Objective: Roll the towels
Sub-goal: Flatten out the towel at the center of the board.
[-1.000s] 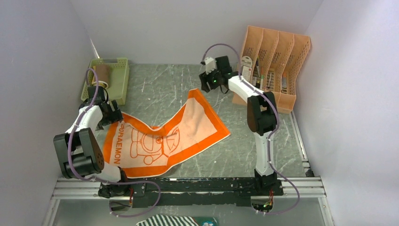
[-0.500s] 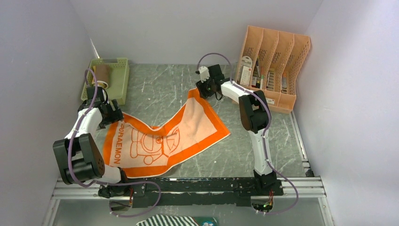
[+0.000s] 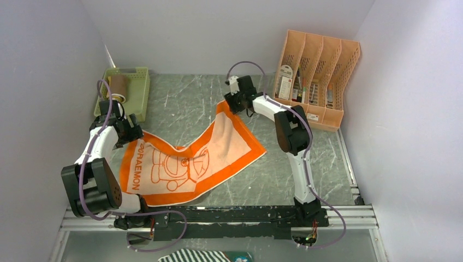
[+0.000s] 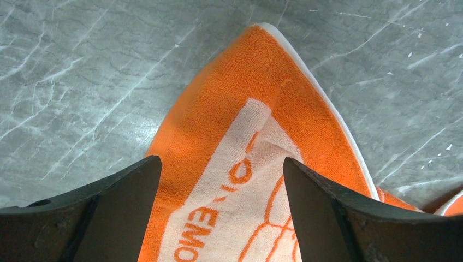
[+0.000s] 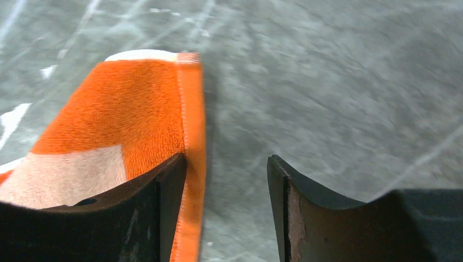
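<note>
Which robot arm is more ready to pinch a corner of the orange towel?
Probably left. The left end effector, open, has the orange towel's corner centred between its fingers. The right end effector, also open, has only the towel's edge by one finger; its gap is mostly over bare table.

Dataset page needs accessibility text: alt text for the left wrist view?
The left claw is open over a corner of the orange-bordered towel, its two dark fingers straddling the cloth. Partial orange lettering shows on the towel's peach centre; grey marbled table surrounds it.
</note>
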{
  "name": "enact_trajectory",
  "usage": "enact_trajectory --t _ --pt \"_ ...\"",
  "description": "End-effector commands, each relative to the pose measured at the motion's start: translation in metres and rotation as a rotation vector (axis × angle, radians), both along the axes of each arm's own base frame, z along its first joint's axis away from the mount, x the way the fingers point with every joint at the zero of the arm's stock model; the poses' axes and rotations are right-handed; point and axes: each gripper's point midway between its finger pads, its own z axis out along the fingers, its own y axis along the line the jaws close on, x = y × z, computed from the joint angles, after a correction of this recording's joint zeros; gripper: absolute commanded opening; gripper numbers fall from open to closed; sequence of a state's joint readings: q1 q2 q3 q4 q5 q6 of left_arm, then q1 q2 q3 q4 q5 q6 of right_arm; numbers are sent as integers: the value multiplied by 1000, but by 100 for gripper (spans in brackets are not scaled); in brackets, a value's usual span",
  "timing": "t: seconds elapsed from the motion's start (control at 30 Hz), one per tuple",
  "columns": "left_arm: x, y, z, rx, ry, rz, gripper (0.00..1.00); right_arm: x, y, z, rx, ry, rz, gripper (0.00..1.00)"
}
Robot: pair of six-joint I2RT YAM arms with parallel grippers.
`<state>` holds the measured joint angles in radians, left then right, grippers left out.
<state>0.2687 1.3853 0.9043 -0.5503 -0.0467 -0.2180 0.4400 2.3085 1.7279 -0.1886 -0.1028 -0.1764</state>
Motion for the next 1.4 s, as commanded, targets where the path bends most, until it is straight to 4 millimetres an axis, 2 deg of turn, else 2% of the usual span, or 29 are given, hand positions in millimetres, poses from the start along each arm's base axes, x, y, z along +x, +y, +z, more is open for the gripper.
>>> enact_trajectory --t 0.0,0.13,0.23,0.33,0.5,0.57,0.63,0.77,0.83,1.0,1.07,1.17,1.23,1.33,1.37 --pt "3 1 8 -5 -43 18 94 10 -77 -21 -16 86 -242 57" --pt "3 6 9 10 -42 47 94 11 -143 -17 -204 50 -435 60" --pt "3 9 11 20 -50 68 95 12 -176 -11 -334 16 -511 63" --pt "4 8 8 10 -43 68 95 16 -187 -4 -349 -10 -532 64" --pt "5 10 -3 9 0 77 95 23 -182 10 -330 -33 -506 64" --pt "6 15 -6 23 19 87 95 27 -172 22 -281 -51 -474 65" --pt "7 21 -10 37 38 101 95 32 -154 37 -191 -75 -408 66" --pt "14 34 -14 14 36 107 89 42 -126 63 -66 -101 -309 66" --pt "23 40 -12 10 26 89 85 45 -118 66 -41 -91 -283 66" --pt "47 57 -6 60 20 64 83 41 -106 62 3 -67 -234 66" --pt "52 57 -7 50 18 57 82 33 -96 64 52 -52 -194 65" --pt "54 57 -5 56 -3 55 81 14 -67 72 145 -59 -109 64" --pt "52 58 -2 64 -21 66 82 0 -44 76 166 -69 -74 64" --pt "51 54 3 51 -51 71 81 -32 -1 80 159 -70 -27 62" --pt "50 54 5 54 -59 77 81 -44 12 87 167 -81 -13 61"
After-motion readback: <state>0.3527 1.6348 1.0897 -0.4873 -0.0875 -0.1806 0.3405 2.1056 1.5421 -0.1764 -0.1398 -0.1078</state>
